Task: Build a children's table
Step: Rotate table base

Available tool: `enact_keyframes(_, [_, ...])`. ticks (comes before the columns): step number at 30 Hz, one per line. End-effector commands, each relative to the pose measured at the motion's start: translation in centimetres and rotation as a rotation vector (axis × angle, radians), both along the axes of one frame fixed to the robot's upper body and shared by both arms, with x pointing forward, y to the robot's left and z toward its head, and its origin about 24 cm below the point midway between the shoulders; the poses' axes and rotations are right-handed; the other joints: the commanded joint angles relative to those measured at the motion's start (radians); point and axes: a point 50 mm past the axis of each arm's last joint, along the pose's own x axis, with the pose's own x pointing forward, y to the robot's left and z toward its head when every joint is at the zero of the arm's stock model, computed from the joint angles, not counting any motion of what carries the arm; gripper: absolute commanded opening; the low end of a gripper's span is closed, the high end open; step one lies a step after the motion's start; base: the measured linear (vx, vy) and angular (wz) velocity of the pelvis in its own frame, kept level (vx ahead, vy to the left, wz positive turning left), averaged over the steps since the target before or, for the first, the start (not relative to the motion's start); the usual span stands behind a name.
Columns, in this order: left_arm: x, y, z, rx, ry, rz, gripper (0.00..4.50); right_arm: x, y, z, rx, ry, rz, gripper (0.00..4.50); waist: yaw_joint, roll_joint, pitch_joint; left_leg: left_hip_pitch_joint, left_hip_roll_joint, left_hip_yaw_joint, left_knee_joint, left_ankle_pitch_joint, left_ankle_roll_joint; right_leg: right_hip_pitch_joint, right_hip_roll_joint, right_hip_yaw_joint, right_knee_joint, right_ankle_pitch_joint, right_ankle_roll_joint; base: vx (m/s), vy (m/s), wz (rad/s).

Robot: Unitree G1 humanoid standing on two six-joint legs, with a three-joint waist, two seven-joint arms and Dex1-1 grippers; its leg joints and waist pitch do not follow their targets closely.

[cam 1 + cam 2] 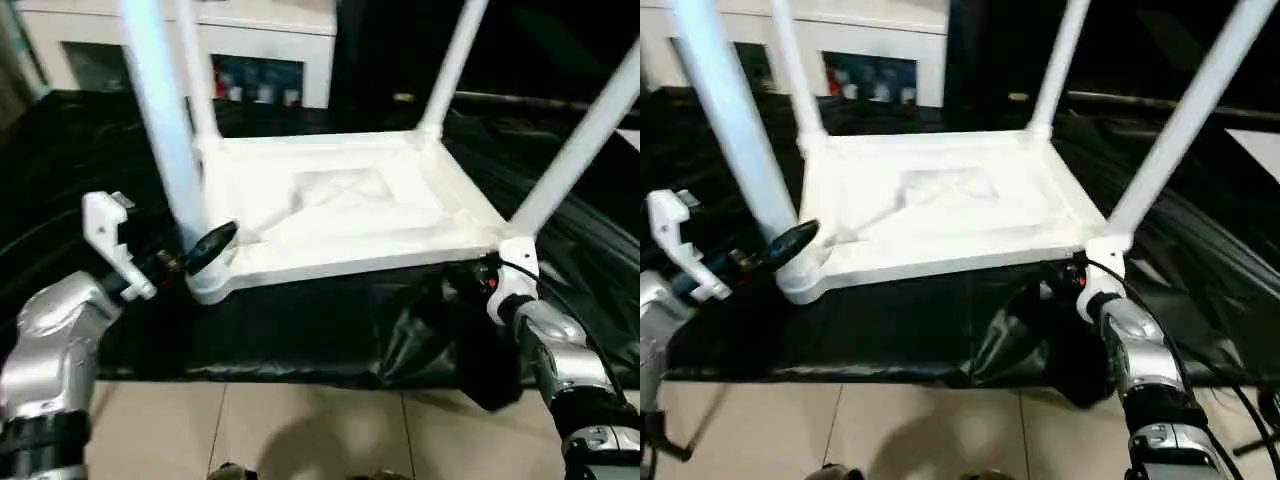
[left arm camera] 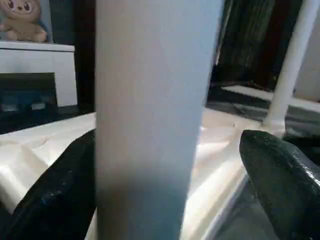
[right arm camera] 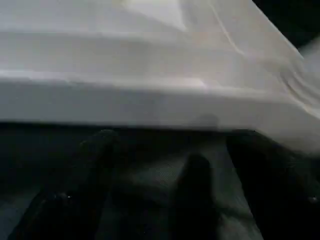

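The white children's table lies upside down on black sheeting, its tabletop (image 1: 420, 215) underside up and its legs standing in the corner sockets. My left gripper (image 1: 195, 250) is open around the foot of the near-left leg (image 1: 160, 110). In the left wrist view that leg (image 2: 155, 115) stands between the two black fingers (image 2: 280, 175), with a gap on one side. The near-right leg (image 1: 580, 140) rises just above my right gripper (image 3: 170, 145), which is open low at the near-right corner. Its dark fingers (image 3: 95, 160) rest on the sheeting under the tabletop rim (image 3: 150, 105). Two more legs (image 1: 455, 60) stand at the far corners.
Black plastic sheeting (image 1: 300, 330) covers the work surface and hangs over its front edge. Beige floor tiles (image 1: 300, 430) show below. A white glass-fronted cabinet (image 1: 270, 50) stands behind, with a plush toy (image 2: 22, 20) on top.
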Motion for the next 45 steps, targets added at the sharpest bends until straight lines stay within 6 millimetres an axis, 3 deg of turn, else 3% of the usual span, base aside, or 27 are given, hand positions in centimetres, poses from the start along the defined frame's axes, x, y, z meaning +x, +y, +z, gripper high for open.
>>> enact_keyframes(1, [0.5, -1.2, -0.4, -0.001, 0.025, -0.029, 4.47, 0.2, 0.1, 0.2, -0.015, 0.018, -0.001, 3.81, -0.001, 0.014, -0.069, 0.034, 0.029, -0.029, -0.081, -0.440, -0.055, 0.022, -0.037, 0.026, -0.091, -0.414, -0.147, 0.000, 0.000, 0.00])
enact_keyframes(6, [0.9, -3.4, 0.0, -0.073, 0.046, -0.133, 4.47, 0.7, 1.2, -0.3, -0.021, 0.061, 0.032, 3.81, 0.005, 0.016, -0.073, 0.037, 0.032, -0.022, -0.077, -0.395, -0.036, 0.021, -0.036, 0.028, -0.083, -0.329, -0.187, 0.000, 0.000, 0.00])
enact_keyframes(7, [0.9, -3.9, 0.2, -0.091, 0.051, -0.166, 4.47, 0.8, 1.4, -0.3, -0.022, 0.065, 0.037, 3.81, 0.006, 0.023, -0.073, 0.038, 0.031, -0.021, -0.075, -0.393, -0.039, 0.018, -0.035, 0.028, -0.079, -0.314, -0.204, 0.000, 0.000, 0.00])
enact_keyframes(8, [0.4, -5.2, 0.6, -0.126, 0.071, -0.274, 4.47, 1.3, 2.0, -0.4, -0.024, 0.073, 0.044, 3.81, 0.009, 0.027, -0.075, 0.040, 0.032, -0.021, -0.075, -0.388, -0.044, 0.022, -0.037, 0.028, -0.073, -0.297, -0.215, 0.000, 0.000, 0.00])
enact_keyframes(9, [0.4, -5.2, 0.6, -0.126, 0.071, -0.274, 4.47, 1.3, 2.0, -0.4, -0.024, 0.073, 0.044, 3.81, 0.010, 0.026, -0.075, 0.039, 0.032, -0.021, -0.076, -0.380, -0.041, 0.022, -0.035, 0.027, -0.075, -0.289, -0.218, 0.000, 0.000, 0.00])
enact_keyframes(11, [-1.3, -7.3, 1.4, -0.159, 0.147, -0.523, 4.47, 2.3, 3.4, -0.2, -0.023, 0.084, 0.065, 3.81, 0.011, 0.028, -0.076, 0.039, 0.033, -0.020, -0.074, -0.364, -0.046, 0.023, -0.034, 0.027, -0.064, -0.252, -0.235, 0.000, 0.000, 0.00])
enact_keyframes(12, [-1.4, -7.4, 1.4, -0.158, 0.152, -0.537, 4.47, 2.4, 3.4, -0.2, -0.023, 0.085, 0.067, 3.81, 0.011, 0.029, -0.075, 0.033, 0.031, -0.022, -0.077, -0.350, -0.045, 0.030, -0.033, 0.025, -0.061, -0.241, -0.235, 0.000, 0.000, 0.00])
enact_keyframes(15, [-2.5, -8.2, 1.6, -0.150, 0.198, -0.660, 4.47, 2.8, 4.2, -0.1, -0.023, 0.093, 0.090, 3.81, 0.006, 0.023, -0.074, 0.030, 0.030, -0.020, -0.077, -0.333, -0.037, 0.034, -0.033, 0.026, -0.061, -0.225, -0.237, 0.000, 0.000, 0.00])
enact_keyframes(16, [-3.1, -8.9, 1.8, -0.140, 0.214, -0.729, 4.47, 3.0, 4.8, 0.0, -0.023, 0.096, 0.121, 3.81, 0.001, 0.010, -0.075, 0.023, 0.029, -0.020, -0.077, -0.316, -0.034, 0.041, -0.035, 0.025, -0.060, -0.229, -0.231, 0.000, 0.000, 0.00])
enact_keyframes(20, [-3.9, -11.0, 2.2, -0.119, 0.231, -0.852, 4.47, 3.5, 6.6, 0.3, -0.027, 0.089, 0.204, 3.81, -0.003, 0.015, -0.071, 0.028, 0.029, -0.019, -0.074, -0.326, -0.037, 0.036, -0.036, 0.029, -0.067, -0.292, -0.211, 0.000, 0.000, 0.00])
enact_keyframes(27, [-3.4, -14.1, 2.8, -0.131, 0.189, -0.916, 4.47, 3.8, 9.1, 0.5, -0.013, 0.078, 0.291, 3.81, -0.012, 0.012, -0.070, 0.029, 0.030, -0.022, -0.075, -0.356, -0.048, 0.035, -0.035, 0.028, -0.073, -0.338, -0.199, 0.000, 0.000, 0.00])
enact_keyframes(31, [-2.4, -16.1, 2.8, -0.131, 0.169, -0.928, 4.47, 3.9, 10.3, 0.5, -0.010, 0.076, 0.330, 3.81, -0.026, 0.009, -0.069, 0.019, 0.027, -0.027, -0.076, -0.357, -0.043, 0.042, -0.038, 0.025, -0.076, -0.364, -0.187, 0.000, 0.000, 0.00])
enact_keyframes(33, [-2.1, -16.9, 2.7, -0.112, 0.157, -0.934, 4.47, 4.0, 10.9, 0.5, -0.009, 0.074, 0.345, 3.81, -0.029, 0.007, -0.070, 0.021, 0.026, -0.028, -0.075, -0.367, -0.041, 0.041, -0.039, 0.025, -0.080, -0.386, -0.182, 0.000, 0.000, 0.00])
enact_keyframes(36, [-1.7, -17.5, 2.5, -0.086, 0.148, -0.934, 4.47, 4.1, 11.2, 0.6, -0.005, 0.070, 0.352, 3.81, -0.031, 0.008, -0.070, 0.022, 0.026, -0.027, -0.074, -0.359, -0.032, 0.040, -0.038, 0.025, -0.080, -0.373, -0.193, 0.000, 0.000, 0.00])
enact_keyframes(38, [-1.2, -18.1, 2.4, -0.068, 0.130, -0.923, 4.47, 4.1, 11.5, 0.8, 0.011, 0.066, 0.371, 3.81, -0.031, 0.010, -0.071, 0.030, 0.027, -0.026, -0.072, -0.371, -0.027, 0.034, -0.037, 0.024, -0.082, -0.373, -0.200, 0.000, 0.000, 0.00])
enact_keyframes(45, [0.0, -19.2, 2.0, -0.018, 0.089, -0.840, 4.47, 4.2, 12.1, 1.0, 0.024, 0.056, 0.397, 3.81, -0.029, 0.009, -0.076, 0.026, 0.029, -0.024, -0.072, -0.327, -0.002, 0.043, -0.038, 0.024, -0.075, -0.276, -0.239, 0.000, 0.000, 0.00])
